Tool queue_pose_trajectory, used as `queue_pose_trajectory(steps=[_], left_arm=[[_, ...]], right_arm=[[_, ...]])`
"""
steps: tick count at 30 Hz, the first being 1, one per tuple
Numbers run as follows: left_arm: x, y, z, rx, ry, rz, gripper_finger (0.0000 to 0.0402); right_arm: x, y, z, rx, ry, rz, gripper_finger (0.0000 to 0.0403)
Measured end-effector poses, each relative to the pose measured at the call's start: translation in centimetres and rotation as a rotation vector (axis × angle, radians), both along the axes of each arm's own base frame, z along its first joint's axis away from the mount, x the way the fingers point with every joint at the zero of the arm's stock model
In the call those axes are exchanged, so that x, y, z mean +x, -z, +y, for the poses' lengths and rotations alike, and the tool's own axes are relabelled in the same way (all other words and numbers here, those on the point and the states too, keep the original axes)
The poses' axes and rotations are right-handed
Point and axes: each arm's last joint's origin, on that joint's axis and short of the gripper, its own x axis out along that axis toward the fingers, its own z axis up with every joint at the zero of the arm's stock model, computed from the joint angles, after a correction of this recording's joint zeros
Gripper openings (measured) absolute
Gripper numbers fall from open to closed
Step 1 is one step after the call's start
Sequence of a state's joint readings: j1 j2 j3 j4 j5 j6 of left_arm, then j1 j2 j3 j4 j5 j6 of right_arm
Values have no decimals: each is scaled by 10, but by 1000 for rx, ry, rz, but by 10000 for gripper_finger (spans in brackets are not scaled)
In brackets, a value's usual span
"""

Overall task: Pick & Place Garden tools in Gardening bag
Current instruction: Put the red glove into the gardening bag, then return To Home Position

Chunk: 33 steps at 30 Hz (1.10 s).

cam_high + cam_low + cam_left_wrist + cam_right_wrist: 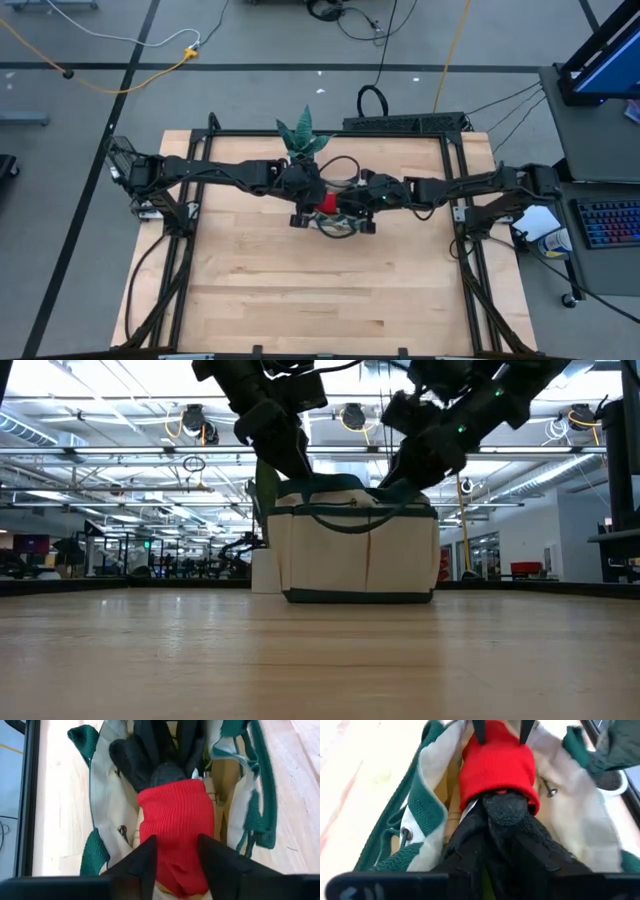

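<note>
The beige gardening bag [360,550] with green trim stands at the middle of the table, toward the far edge. A red-and-black glove [175,805] lies in its open top, across wooden tool handles [212,795]. My left gripper [177,865] hovers over the bag's left end, open, with the glove's red cuff [497,767] between its fingers. My right gripper [500,860] comes in from the bag's right end, open, over the glove's black fingers [507,815]. Both show above the bag in the high view, left [316,206] and right [347,209]. My left gripper slants down from the table's left, one finger on each side of the end of the red cuff [177,845]. Whether the fingers [147,862] still touch the cuff I cannot tell. The glove rests on what is in the bag. My right gripper slants down from the table's right, astride the black glove fingers [500,837]. Dark on dark hides whether they touch.
A green spiky plant [302,135] in a white pot [265,570] stands just behind the bag's left end. The bag's green loop handles [262,795] hang loose at its sides. Bare wooden tabletop [320,300] lies toward the near edge.
</note>
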<state>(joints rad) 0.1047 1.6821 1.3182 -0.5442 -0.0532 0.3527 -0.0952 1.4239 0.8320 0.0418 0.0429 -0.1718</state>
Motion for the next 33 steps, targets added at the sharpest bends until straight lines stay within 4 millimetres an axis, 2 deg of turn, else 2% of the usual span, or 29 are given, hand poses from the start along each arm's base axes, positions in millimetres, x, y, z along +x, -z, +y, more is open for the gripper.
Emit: queue_pose_trajectory(steps=[4, 7, 14, 19, 23, 28, 33], left_arm=[[0, 0, 0, 12, 1, -2, 184], [2, -1, -1, 24, 12, -21, 201], [9, -7, -6, 77, 20, -101, 195], [8, -14, -8, 115, -2, -140, 172], [3, -20, -7, 160, -93, -148, 143], [-6, -37, -9, 161, -149, -201, 93], [-24, -59, -14, 149, -197, -241, 32]], right_arm=[[-8, -10, 1, 7, 10, -3, 97], [-14, -17, 1, 7, 12, -11, 100], [-23, -28, 4, -28, -15, -31, 136], [-27, -38, 5, -33, -16, -70, 166], [-33, -48, 6, -37, -15, -109, 173], [-47, -61, 7, -40, -14, -141, 162], [-65, -75, 9, -13, 4, -163, 133]])
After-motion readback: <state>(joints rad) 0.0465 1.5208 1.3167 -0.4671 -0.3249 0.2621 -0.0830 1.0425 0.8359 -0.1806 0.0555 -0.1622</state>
